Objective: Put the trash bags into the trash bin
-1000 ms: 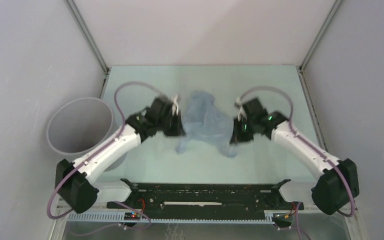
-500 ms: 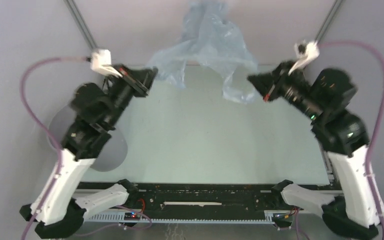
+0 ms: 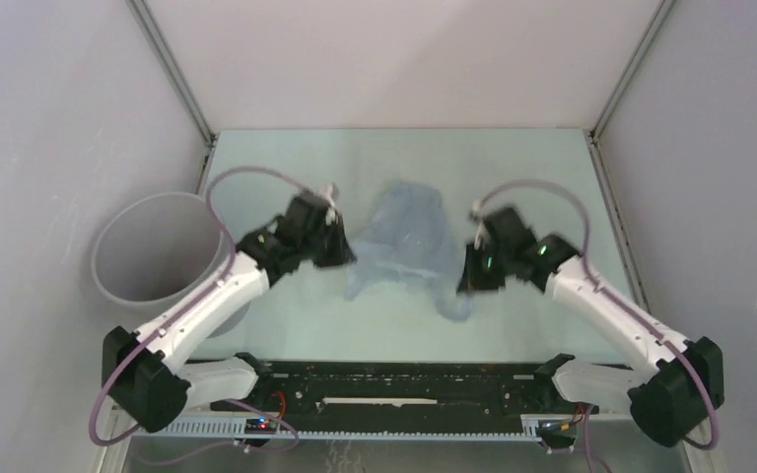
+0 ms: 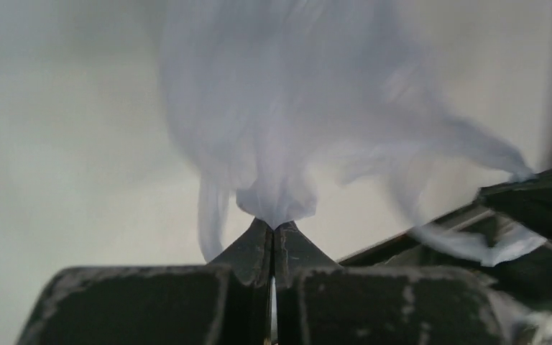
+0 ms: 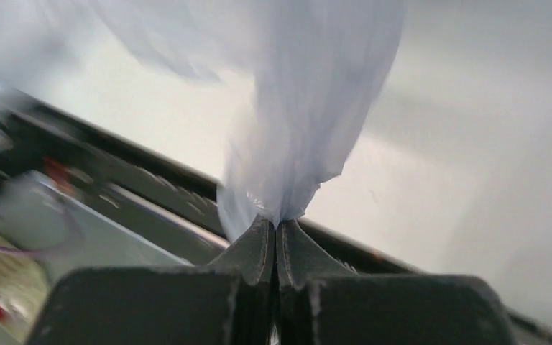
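Note:
The pale-blue translucent trash bag (image 3: 404, 241) hangs stretched between my two grippers over the middle of the table. My left gripper (image 3: 347, 258) is shut on its left edge; in the left wrist view (image 4: 273, 224) the film (image 4: 273, 144) bunches out of the closed tips. My right gripper (image 3: 465, 281) is shut on its right edge; in the right wrist view (image 5: 277, 224) the film (image 5: 309, 108) rises from the closed tips. The round grey trash bin (image 3: 118, 281) stands at the left, open side up, partly behind my left arm.
The black rail (image 3: 404, 379) with the arm bases runs along the near edge. Grey walls with metal corner posts (image 3: 172, 69) enclose the table on three sides. The right arm shows at the right edge of the left wrist view (image 4: 539, 208).
Half a second ago both arms were raised high with the bag spread up near the back wall. Now both have come back down low over the table, still holding the bag.

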Robot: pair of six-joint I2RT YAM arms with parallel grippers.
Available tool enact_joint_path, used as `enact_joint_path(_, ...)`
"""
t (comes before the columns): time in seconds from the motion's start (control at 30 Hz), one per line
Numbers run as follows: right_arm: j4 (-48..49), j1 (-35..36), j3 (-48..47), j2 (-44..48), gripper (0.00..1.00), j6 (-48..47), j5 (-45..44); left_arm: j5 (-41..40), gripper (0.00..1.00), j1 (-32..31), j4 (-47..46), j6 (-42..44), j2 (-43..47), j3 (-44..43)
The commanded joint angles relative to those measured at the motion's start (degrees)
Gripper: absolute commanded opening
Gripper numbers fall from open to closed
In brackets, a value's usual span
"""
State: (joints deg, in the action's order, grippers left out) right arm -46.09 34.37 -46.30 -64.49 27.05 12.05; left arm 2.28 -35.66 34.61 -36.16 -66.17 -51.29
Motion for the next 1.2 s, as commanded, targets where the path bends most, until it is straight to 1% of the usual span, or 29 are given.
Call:
enact_joint_path(0.0,-2.24,-11.81,-30.69,-7.39,0.0,-3.81,3.31,4.94,0.0,6.75,-4.04,0.21,-6.61,-27.91)
enact_joint_path(0.03,-6.93,-14.06,-40.4,-11.02,0.0,-4.36,4.79,5.02,0.0,7.66,-3.0,0.19,-8.61,-35.22)
enact_joint_path(0.07,-11.28,-15.43,-52.4,-14.16,0.0,-5.73,5.44,4.56,0.0,8.12,-2.17,0.09,-10.25,-42.21)
enact_joint_path(0.1,-13.03,-13.59,-62.88,-15.57,0.0,-8.15,3.23,3.99,0.0,8.3,-1.82,-0.12,-11.33,-48.83)
enact_joint_path(0.13,-12.39,-10.09,-70.45,-15.17,0.0,-11.85,-4.31,3.83,0.0,8.21,-2.66,-0.55,-11.73,-53.68)
enact_joint_path(0.17,-8.81,-5.37,-74.45,-13.38,0.0,-17.09,-10.38,4.09,0.0,7.89,-4.84,-0.68,-11.13,-56.7)
enact_joint_path(0.2,-4.38,-2.12,-73.73,-10.94,0.0,-19.56,-14.94,3.64,0.0,7.1,-7.94,-0.2,-9.6,-57.01)
enact_joint_path(0.23,-0.34,-1.19,-71.49,-8.27,0.02,-19.97,-14.82,2.06,0.0,5.95,-10.46,1.04,-7.37,-55.3)
enact_joint_path(0.27,2.57,-2.11,-68.25,-5.38,0.04,-18.52,-13.02,-0.05,0.0,4.67,-12.75,2.67,-4.5,-51.44)
enact_joint_path(0.3,3.97,-3.37,-64.37,-3.64,0.03,-16.43,-10.16,-2.74,0.0,3.54,-14.48,4.58,-0.47,-46.12)
enact_joint_path(0.33,4.75,-4.49,-58.39,-1.87,0.0,-14.13,-8.93,-5.24,0.01,3.14,-15.71,5.03,2.35,-38.4)
enact_joint_path(0.4,5.83,-5.55,-42.53,1.33,0.0,-9.98,-7.85,-10.15,0.0,4.35,-14.74,3.06,6.43,-21.63)
enact_joint_path(0.43,7.34,-5.62,-32.14,2.74,0.0,-8.05,-7.16,-9.42,0.0,5.64,-12.38,0.5,6.9,-13.28)
enact_joint_path(0.47,8.82,-5.67,-22.57,3.34,0.0,-5.85,-5.28,-4.52,0.0,7.56,-11.29,-2.31,6.44,-6.13)
enact_joint_path(0.5,8.83,-6.04,-13.73,2.8,0.0,-2.8,-2.88,2.34,0.0,8.64,-11.37,-3.37,5.43,1.08)
enact_joint_path(0.53,9.44,-6.09,-6.63,1.7,0.0,-0.58,0.6,6.31,0.0,8.74,-10.72,-4.08,4.49,6.23)
enact_joint_path(0.57,9.51,-5.0,-1.59,0.31,0.0,0.76,3.93,7.83,0.0,7.61,-9.22,-5.14,4.57,10.88)
enact_joint_path(0.6,9.07,-2.18,1.79,-0.29,0.0,1.88,4.37,7.34,0.0,5.76,-8.38,-5.6,6.21,13.2)
enact_joint_path(0.67,8.42,3.51,4.25,1.21,0.0,3.44,0.79,2.66,0.0,1.61,-7.1,-5.21,11.88,14.42)
enact_joint_path(0.73,9.39,4.61,2.67,4.42,0.0,2.64,-0.68,-1.13,0.0,0.9,-7.2,-4.68,16.61,12.99)
enact_joint_path(0.8,8.28,1.48,-4.12,4.37,0.0,-0.02,-2.17,-4.9,0.0,1.5,-7.34,-1.79,17.25,6.38)
enact_joint_path(0.83,7.15,-1.07,-9.11,2.77,0.0,-2.06,-1.46,-5.6,0.0,2.19,-7.22,0.37,15.29,1.4)
enact_joint_path(0.9,2.72,-6.18,-23.22,-2.85,0.0,-5.71,0.48,-4.9,0.0,4.08,-5.74,4.48,9.3,-12.3)
enact_joint_path(0.93,-1.03,-8.27,-32.84,-6.5,0.0,-7.35,1.03,-4.3,0.0,4.94,-4.23,6.0,5.87,-21.19)
enact_joint_path(1.0,-10.15,-10.72,-55.39,-14.09,0.0,-9.38,0.92,-2.79,0.0,6.07,-1.3,8.56,-1.14,-39.88)
enact_joint_path(1.03,-14.7,-11.18,-68.66,-17.79,0.0,-9.92,0.51,-2.73,0.0,6.2,0.18,9.77,-4.59,-50.02)
enact_joint_path(1.1,-21.24,-11.25,-94.52,-24.8,0.0,-9.48,0.57,-0.92,0.0,6.13,1.95,11.46,-9.56,-66.76)
enact_joint_path(1.13,-22.1,-11.17,-103.77,-26.94,0.0,-8.93,1.13,-0.81,0.0,6.13,1.5,11.59,-10.67,-71.4)
enact_joint_path(1.17,-20.59,-10.47,-107.44,-27.21,0.0,-8.59,1.27,-1.02,0.0,6.13,0.5,11.76,-10.56,-72.75)
